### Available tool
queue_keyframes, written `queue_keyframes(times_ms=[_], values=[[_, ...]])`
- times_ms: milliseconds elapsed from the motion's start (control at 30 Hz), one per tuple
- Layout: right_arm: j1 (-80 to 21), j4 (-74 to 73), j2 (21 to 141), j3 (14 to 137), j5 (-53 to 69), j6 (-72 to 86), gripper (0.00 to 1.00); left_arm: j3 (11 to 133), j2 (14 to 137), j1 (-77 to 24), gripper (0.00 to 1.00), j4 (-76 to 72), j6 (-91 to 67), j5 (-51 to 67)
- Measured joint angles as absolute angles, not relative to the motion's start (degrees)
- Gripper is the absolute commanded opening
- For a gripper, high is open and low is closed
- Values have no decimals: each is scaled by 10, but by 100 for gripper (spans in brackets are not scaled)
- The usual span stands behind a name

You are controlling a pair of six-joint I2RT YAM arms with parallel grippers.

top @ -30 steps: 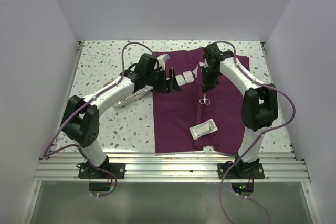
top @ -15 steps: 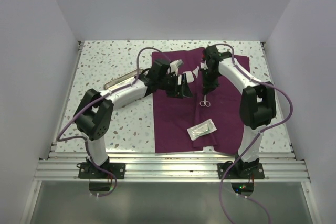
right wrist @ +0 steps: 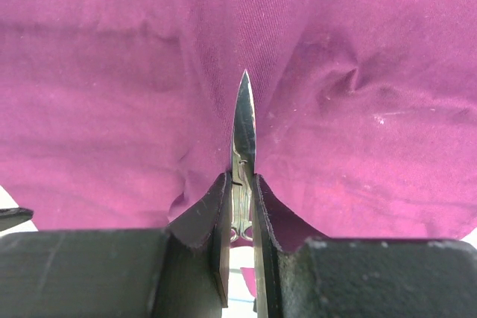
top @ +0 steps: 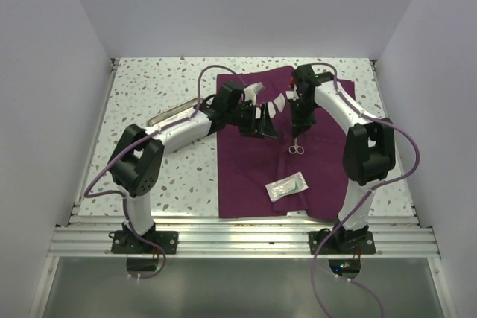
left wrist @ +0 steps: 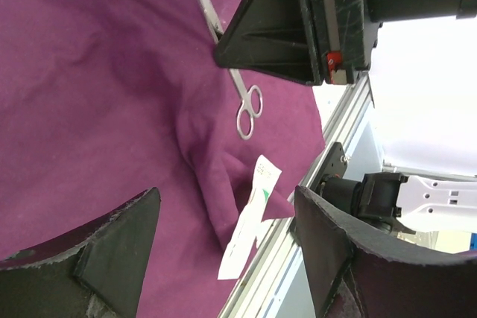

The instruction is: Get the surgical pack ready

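Carefully: the right gripper [right wrist: 240, 184] pinches the scissors [right wrist: 242, 132], rings toward 6 o'clock, over the maroon drape [top: 246, 169] spread on the worktop [top: 149, 176]. Best lower them flat, short of the pouch [top: 288, 185] at 6 o'clock; the left gripper [left wrist: 223, 206], spread, hovers at 9 o'clock.

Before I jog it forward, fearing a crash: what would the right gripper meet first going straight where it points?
Most likely the purple drape: the right gripper, shut on the scissors, points down at it; the gap is unclear.
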State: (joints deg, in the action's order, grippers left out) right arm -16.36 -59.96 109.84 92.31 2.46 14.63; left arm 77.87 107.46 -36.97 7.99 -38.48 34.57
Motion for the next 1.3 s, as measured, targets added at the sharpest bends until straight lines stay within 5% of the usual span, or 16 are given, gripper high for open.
queue_keyframes(times_ms=[433, 867, 967, 1100, 1300], values=[[-160, -615, 1097, 938, 81, 154, 0, 796, 1132, -399, 47, 51, -409, 393], [-157, -615, 1098, 938, 101, 157, 0, 810, 1179, -425, 46, 22, -444, 411], [-157, -614, 1098, 936, 101, 158, 0, 824, 1191, -425, 31, 22, -446, 409], [-157, -613, 1098, 934, 100, 158, 0, 842, 1202, -425, 0, 24, -450, 406], [-152, -617, 1102, 933, 99, 159, 10, 845, 1211, -424, 0, 41, -448, 397]])
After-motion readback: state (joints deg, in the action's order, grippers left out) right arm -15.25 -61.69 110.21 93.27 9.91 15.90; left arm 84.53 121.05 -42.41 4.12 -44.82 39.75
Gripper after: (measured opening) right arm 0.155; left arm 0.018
